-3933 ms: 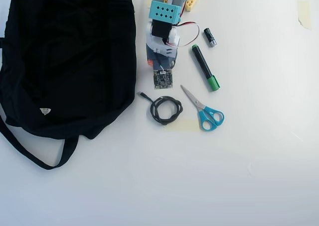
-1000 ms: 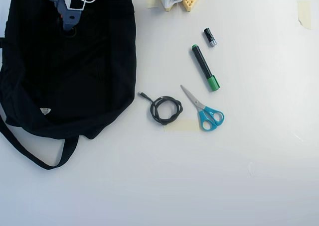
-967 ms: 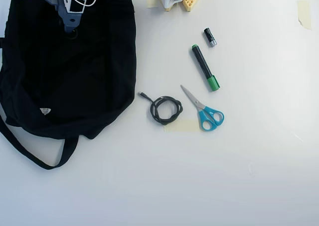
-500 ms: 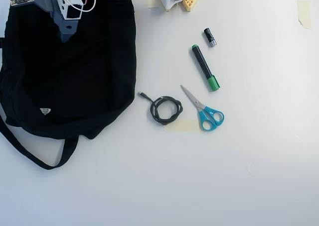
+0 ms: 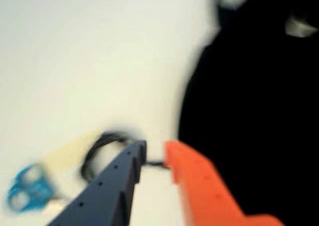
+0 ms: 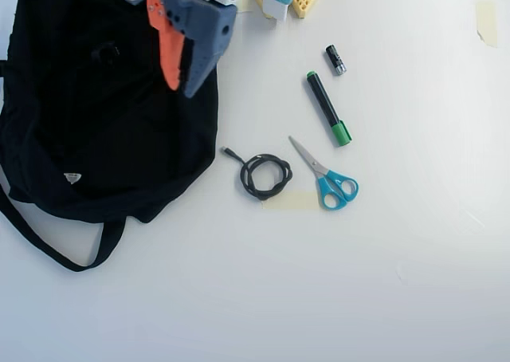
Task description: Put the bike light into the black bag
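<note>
In the wrist view, your claw (image 5: 155, 154) is spread a little and holds nothing; the black bag (image 5: 259, 111) fills the right side.

In the overhead view, the bike light (image 6: 105, 53) lies on the bag near its top edge. It may slide off if your claw snags the soft cloth.

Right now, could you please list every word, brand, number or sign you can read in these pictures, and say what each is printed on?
No text can be read anywhere.
Small white label on the large black fabric bag: too small in the overhead view, blurred in the wrist view.
Short black-and-silver cylinder: no legible marking.
Green-capped black marker: no legible print.
Blue-handled scissors: no brand visible.
</note>
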### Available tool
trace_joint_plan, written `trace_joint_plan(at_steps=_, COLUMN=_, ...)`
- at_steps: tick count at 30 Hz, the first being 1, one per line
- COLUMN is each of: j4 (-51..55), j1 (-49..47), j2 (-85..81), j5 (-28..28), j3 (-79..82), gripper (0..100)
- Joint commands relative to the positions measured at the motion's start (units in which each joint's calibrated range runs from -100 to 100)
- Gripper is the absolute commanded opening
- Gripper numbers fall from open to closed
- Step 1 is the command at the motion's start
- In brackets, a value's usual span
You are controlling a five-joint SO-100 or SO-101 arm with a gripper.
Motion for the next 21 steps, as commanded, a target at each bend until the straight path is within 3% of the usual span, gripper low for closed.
trace_joint_plan(at_steps=1, j4=0.7, j1=-3.9, j2=-6.3, j5=-2.2, j3=1.4, gripper=2)
trace_joint_plan(at_steps=11, j4=9.9, j1=-4.0, j2=-14.2, j5=-0.3, j3=13.8, gripper=2)
trace_joint_plan(at_steps=21, j4=-5.3, j1=-9.9, j2=-29.7, j5=-0.2, j3=39.8, gripper=2)
